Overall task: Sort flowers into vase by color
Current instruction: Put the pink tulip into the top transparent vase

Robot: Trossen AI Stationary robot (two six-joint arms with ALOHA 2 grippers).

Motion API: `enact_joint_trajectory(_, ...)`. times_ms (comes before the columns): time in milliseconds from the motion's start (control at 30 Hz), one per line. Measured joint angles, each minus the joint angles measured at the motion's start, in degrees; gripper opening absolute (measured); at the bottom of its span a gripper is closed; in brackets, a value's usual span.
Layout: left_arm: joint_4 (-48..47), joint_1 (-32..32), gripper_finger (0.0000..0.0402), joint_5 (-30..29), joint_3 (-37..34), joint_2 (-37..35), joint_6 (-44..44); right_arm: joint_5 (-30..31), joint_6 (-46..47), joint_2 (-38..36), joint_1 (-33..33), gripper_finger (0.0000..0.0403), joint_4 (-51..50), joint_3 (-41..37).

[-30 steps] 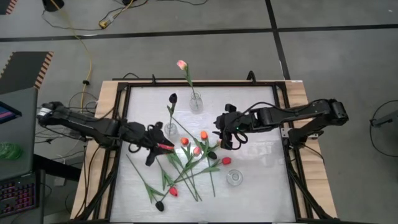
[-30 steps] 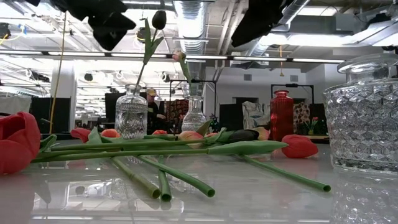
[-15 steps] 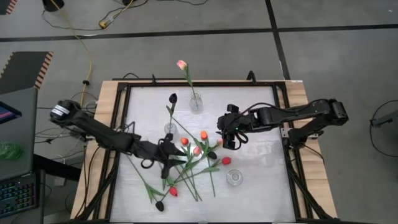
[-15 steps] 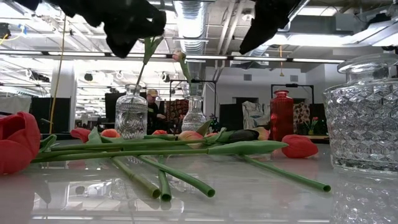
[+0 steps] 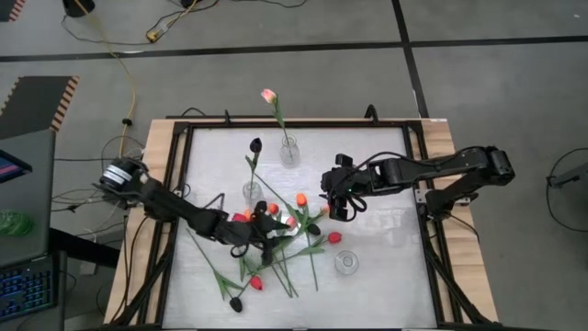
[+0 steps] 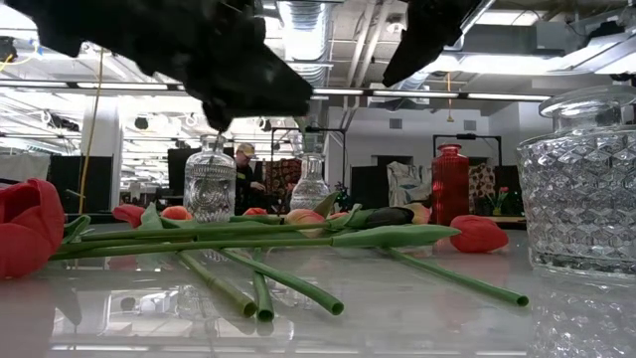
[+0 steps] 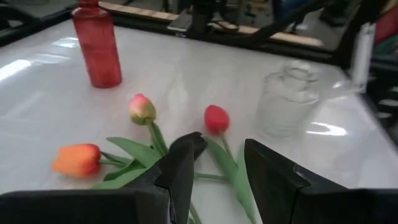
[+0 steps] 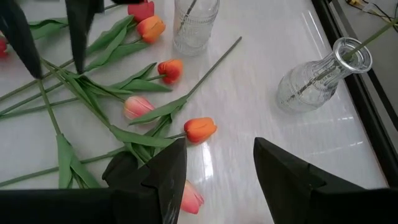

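Note:
Several tulips with green stems lie crossed in a pile (image 5: 280, 241) mid-table, with orange, pink, red and black heads. A pink tulip (image 5: 268, 95) stands in the far clear vase (image 5: 289, 152). A black tulip (image 5: 254, 144) stands in a second clear vase (image 5: 253, 191). My left gripper (image 5: 262, 234) hangs open over the pile. In its wrist view the left gripper (image 7: 217, 162) has a red head (image 7: 216, 118) and a stem beyond its fingers. My right gripper (image 5: 328, 198) waits open right of the pile, above an orange head (image 8: 199, 129).
A red bottle vase (image 7: 96, 43) and an empty clear vase (image 5: 346, 262) stand right of the pile, the clear one toward the near edge. A black frame (image 5: 418, 184) rims the white table. Bare tabletop lies at the far right and far left. People and shelves show in the room behind.
My left gripper has moved from left of the pile toward the table's right and near edge, coming lower until it hangs over the crossed stems; its arm has stretched out. The flowers and vases have stayed where they were.

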Motion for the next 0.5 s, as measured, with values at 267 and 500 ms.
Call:
enact_joint_trajectory(267,-13.4,0.0,0.0130,-5.1,12.9,10.3,2.7,0.0,0.0,0.0,0.0,0.0212,0.0,0.0)
enact_joint_trajectory(500,-30.3,0.0,0.0130,-6.1,22.0,15.3,-2.5,0.0,0.0,0.0,0.0,0.0212,0.1,0.0)
